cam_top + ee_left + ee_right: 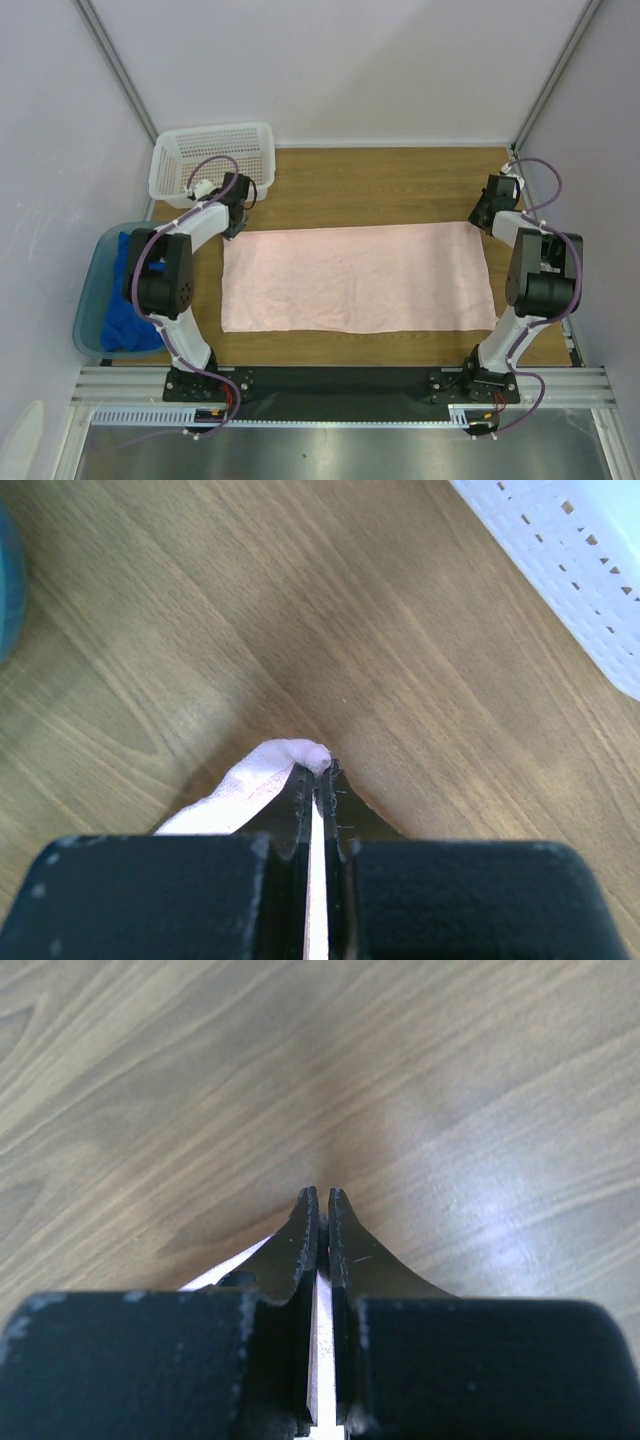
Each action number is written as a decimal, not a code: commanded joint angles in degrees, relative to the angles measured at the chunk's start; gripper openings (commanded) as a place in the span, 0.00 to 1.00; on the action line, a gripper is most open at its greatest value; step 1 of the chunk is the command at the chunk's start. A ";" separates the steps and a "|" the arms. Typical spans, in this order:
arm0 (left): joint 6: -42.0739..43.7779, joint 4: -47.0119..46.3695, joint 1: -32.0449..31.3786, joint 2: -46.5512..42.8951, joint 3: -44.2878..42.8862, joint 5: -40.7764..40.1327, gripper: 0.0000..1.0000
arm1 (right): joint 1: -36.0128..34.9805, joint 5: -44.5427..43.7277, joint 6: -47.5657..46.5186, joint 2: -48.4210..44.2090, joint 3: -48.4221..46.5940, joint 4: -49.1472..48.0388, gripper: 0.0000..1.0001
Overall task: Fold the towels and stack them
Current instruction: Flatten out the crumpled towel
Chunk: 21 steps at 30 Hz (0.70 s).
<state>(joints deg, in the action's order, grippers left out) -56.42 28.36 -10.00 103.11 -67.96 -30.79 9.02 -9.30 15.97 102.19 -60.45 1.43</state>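
The pink towel (pixel 355 278) lies spread flat on the counter (pixel 380 180), not yet folded. My left hand (pixel 318 772) is clenched on its far left corner and my right hand (pixel 322 1200) on its far right corner. Left of it, the blue towel (pixel 130 310) sits crumpled in the teal tub (pixel 90 290). I judge every fold and all stacking are still to do. I see no green towel.

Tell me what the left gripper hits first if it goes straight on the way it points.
Probably the bare wooden tabletop just past its tips; the left gripper is shut on a corner of the pink towel. The white basket lies off to the right of that line.
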 commanded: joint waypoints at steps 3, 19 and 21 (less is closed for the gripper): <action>3.42 -1.02 1.03 0.34 -1.91 -7.18 0.02 | 2.23 -5.64 -3.13 1.34 -3.28 -4.68 0.00; 19.94 -9.89 -1.24 -14.76 -0.78 -3.42 0.81 | 2.67 1.74 -6.39 -9.02 -8.46 6.03 0.98; 24.66 -14.09 -3.26 -18.99 1.95 -1.13 0.83 | 2.67 2.18 -5.42 -12.08 -8.11 7.18 1.00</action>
<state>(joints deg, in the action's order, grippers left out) -39.99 21.43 -10.61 90.65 -67.88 -34.57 11.84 -8.40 10.48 95.72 -66.17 6.28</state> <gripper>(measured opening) 0.821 0.990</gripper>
